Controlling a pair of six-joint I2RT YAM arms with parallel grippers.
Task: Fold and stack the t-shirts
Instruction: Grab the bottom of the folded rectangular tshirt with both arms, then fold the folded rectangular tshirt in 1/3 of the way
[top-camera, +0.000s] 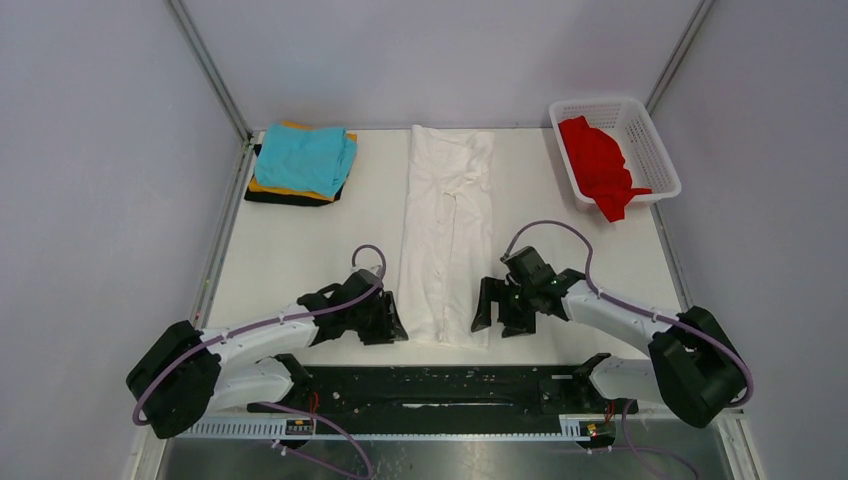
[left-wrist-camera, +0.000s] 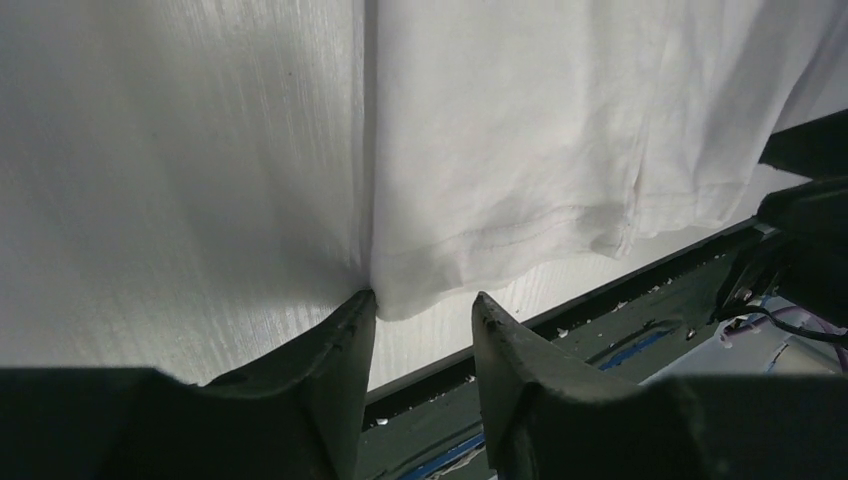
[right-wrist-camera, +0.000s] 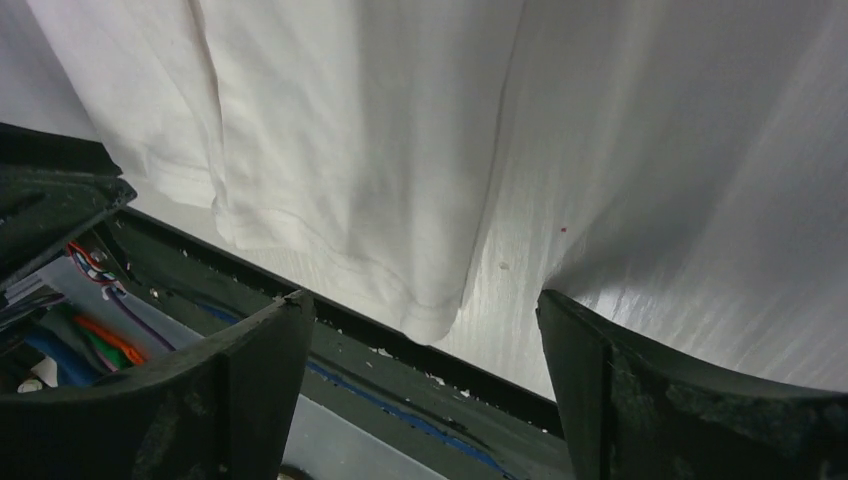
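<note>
Two black two-finger claws sit low at the near end of a large white cotton t-shirt (top-camera: 447, 230), which lies folded lengthwise into a long narrow strip down the middle of the pale tabletop (top-camera: 300, 250), its hem toward the arms.

The left claw (top-camera: 392, 328) is at the hem's near left corner. In its wrist view the fingers (left-wrist-camera: 345, 340) stand partly apart, the left tip touches the cloth's edge, and the corner lies in the gap, not pinched. The right claw (top-camera: 488, 312) is at the near right corner with its jaws spread wide. That corner of the hem lies between the fingers (right-wrist-camera: 570, 340) and touches neither.

At the far left of the tabletop sits a folded pile: a teal shirt (top-camera: 305, 158) on top, an orange shirt (top-camera: 270, 187) under it, and a black shirt (top-camera: 275, 198) at the bottom. At the far right, a crumpled red shirt (top-camera: 595, 160) lies in a white plastic mesh basket (top-camera: 655, 150), one end hanging over the near rim.
</note>
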